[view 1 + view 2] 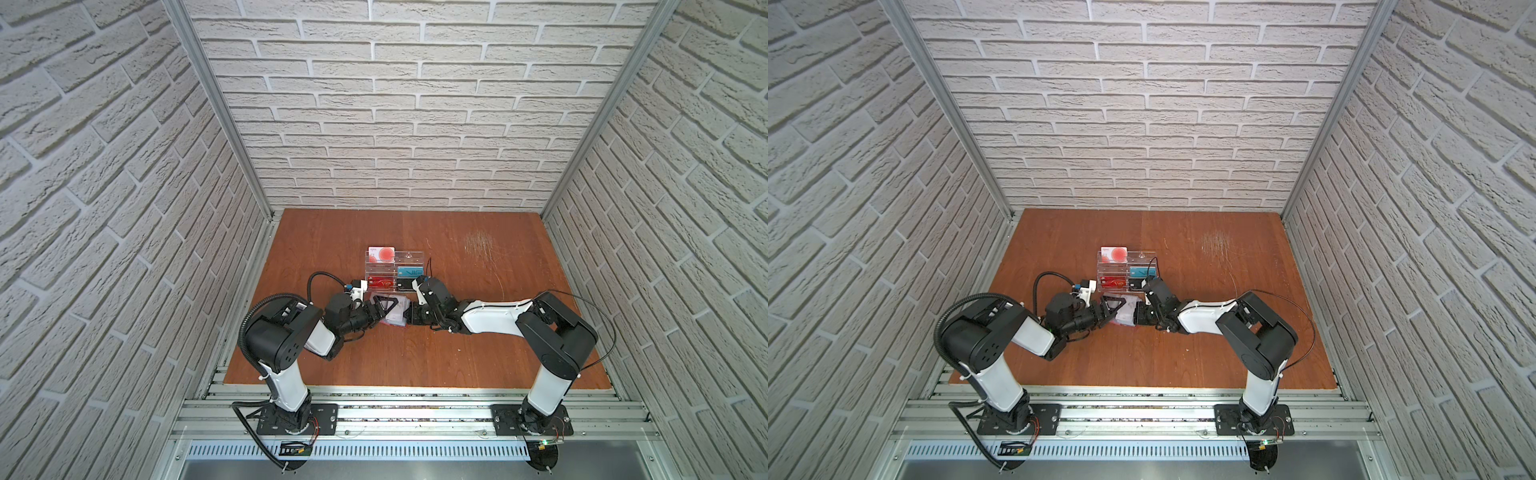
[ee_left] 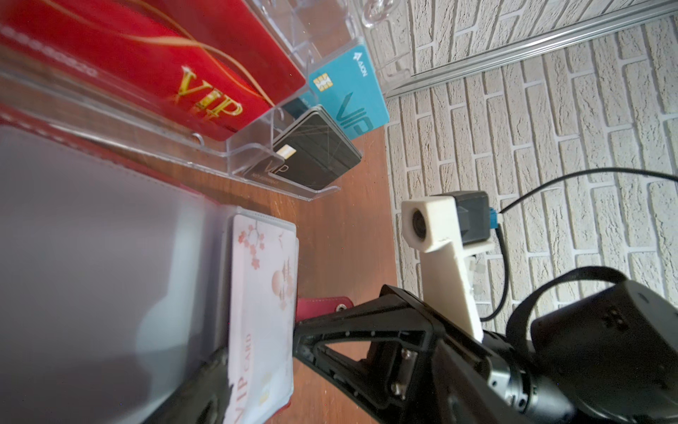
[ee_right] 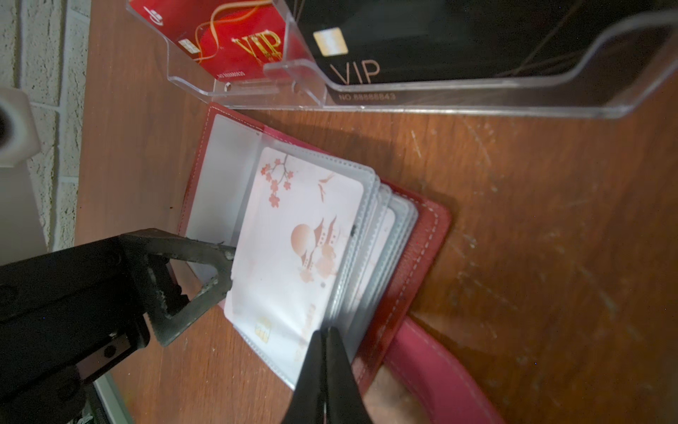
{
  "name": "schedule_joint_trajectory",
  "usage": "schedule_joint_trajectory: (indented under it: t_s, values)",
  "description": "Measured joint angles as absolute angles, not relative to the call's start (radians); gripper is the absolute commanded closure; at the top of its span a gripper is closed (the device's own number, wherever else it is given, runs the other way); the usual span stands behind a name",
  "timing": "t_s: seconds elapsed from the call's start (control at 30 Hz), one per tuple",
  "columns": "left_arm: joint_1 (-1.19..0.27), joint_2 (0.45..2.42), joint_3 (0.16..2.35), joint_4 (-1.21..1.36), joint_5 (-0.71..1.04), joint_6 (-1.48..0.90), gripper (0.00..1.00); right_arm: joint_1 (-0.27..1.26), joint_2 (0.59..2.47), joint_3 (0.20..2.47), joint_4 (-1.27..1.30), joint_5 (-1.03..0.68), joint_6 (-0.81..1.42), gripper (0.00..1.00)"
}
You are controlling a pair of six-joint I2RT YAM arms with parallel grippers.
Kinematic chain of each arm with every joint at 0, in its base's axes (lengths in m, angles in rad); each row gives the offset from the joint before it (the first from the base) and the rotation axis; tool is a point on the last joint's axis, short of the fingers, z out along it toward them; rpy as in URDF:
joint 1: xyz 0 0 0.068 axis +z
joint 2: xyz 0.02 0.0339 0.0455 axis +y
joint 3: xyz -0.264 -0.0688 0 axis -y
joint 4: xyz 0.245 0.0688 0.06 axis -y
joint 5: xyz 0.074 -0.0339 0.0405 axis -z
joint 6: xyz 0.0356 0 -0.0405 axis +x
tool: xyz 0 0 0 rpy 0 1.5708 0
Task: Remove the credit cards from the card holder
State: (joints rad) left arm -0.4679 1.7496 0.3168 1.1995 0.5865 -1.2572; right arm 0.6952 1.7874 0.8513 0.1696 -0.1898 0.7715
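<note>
- Currently the card holder [image 3: 425,227] lies open on the table [image 1: 457,332], just near of the clear acrylic rack [image 3: 440,101]. In both top views it sits between the two grippers.
- A white blossom card [image 3: 293,238] sits in the top clear sleeve [image 3: 368,172]. It looks like the one to draw out leftwards.
- The right gripper [image 3: 324,336] has its jaws closed tight at the right edge of the sleeves. Whether it pinches a sleeve or only presses down, I cannot tell.
- The left gripper [image 3: 229,271] has one finger at the card's left edge. Its jaws are still wide open.
- To do this well, get one finger over and one under the card alone, not the sleeve film. Then close firmly near the middle of that edge.
- Pull straight left, flat with the sleeve, while the right side anchors the holder. A skewed pull would likely jam a corner.
- A teal card [image 2: 348,95] and a white card with red circles [image 1: 381,253] stand in the rack, out of the holder.
</note>
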Motion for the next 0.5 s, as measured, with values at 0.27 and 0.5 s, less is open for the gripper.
schedule_joint_trajectory:
  t_s: [0.27,0.5]
  values:
    - [-0.495,1.755,0.319,1.211,0.564,-1.257,0.18,0.674,1.791,0.85,0.168,-0.196,0.773,0.94]
    - [-0.51,1.755,0.319,1.209,0.562,-1.256,0.2,0.661,1.798,0.851,0.161,-0.192,0.771,0.93]
